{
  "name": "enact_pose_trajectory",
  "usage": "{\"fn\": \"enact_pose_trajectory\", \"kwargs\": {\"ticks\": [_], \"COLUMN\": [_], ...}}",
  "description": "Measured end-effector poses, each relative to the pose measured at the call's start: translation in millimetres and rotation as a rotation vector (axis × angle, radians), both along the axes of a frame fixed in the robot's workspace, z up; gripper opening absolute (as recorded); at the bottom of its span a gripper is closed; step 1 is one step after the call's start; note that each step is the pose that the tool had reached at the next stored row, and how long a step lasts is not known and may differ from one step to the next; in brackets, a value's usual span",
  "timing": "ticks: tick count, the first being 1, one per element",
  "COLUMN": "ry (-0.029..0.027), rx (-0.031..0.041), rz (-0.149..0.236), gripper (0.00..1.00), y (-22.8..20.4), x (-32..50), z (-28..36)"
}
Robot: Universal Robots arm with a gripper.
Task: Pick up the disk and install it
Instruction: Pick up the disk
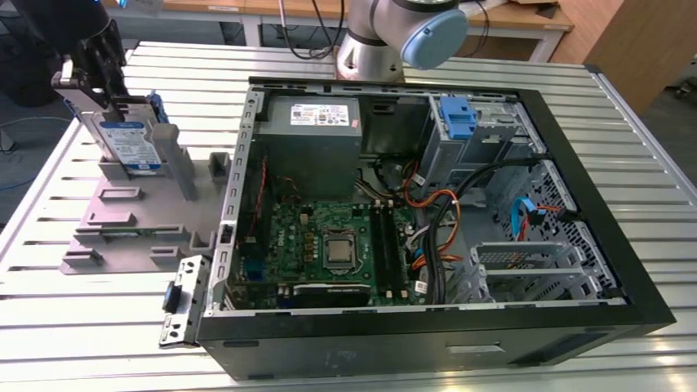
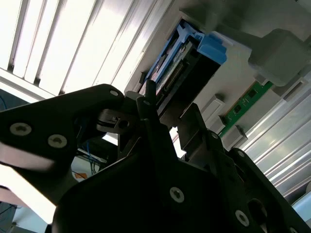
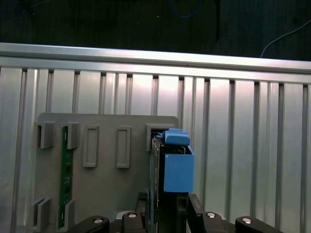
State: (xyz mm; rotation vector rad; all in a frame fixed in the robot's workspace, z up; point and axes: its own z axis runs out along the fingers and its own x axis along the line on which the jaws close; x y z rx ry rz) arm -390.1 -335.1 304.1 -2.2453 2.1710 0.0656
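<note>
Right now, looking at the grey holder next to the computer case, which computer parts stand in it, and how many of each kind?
In the grey holder, seen in the first wrist view:
disk in blue bracket: 1
green memory module: 1
Total: 2

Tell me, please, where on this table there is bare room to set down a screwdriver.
The table is bare beside the grey fixture, at the exterior view's lower left, and in the strip along the computer case at the exterior view's right. Crowded: inside the case, and the fixture around the disk.
</note>
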Motion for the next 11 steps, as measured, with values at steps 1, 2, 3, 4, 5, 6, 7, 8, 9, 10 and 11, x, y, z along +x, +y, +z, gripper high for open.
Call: {"fn": "enact_pose_trajectory", "kwargs": {"ticks": [1, 2, 3, 4, 5, 6, 7, 8, 9, 10, 11], "ry": [-0.0001, -0.0001, -0.0001, 0.0001, 0.0001, 0.0002, 0.0001, 0.0001, 0.0000, -0.0001, 0.0000], "rx": [0.0001, 0.0001, 0.0001, 0.0000, 0.0000, 0.0000, 0.0000, 0.0000, 0.0001, 0.0001, 0.0000], "rz": [0.000, 0.000, 0.000, 0.000, 0.000, 0.000, 0.000, 0.000, 0.000, 0.000, 0.000], "gripper": [0.45, 0.45, 0.45, 0.45, 0.45, 0.45, 0.45, 0.45, 0.45, 0.45, 0.45], "y": [0.0, 0.0, 0.0, 0.0, 0.0, 0.0, 0.0, 0.0, 0.0, 0.0, 0.0], "x": [0.0, 0.0, 0.0, 0.3, 0.6, 0.7, 0.7, 0.7, 0.7, 0.8, 0.8], "z": [0.0, 0.0, 0.0, 0.1, 0.2, 0.1, 0.1, 0.1, 0.0, 0.0, 0.1]}}
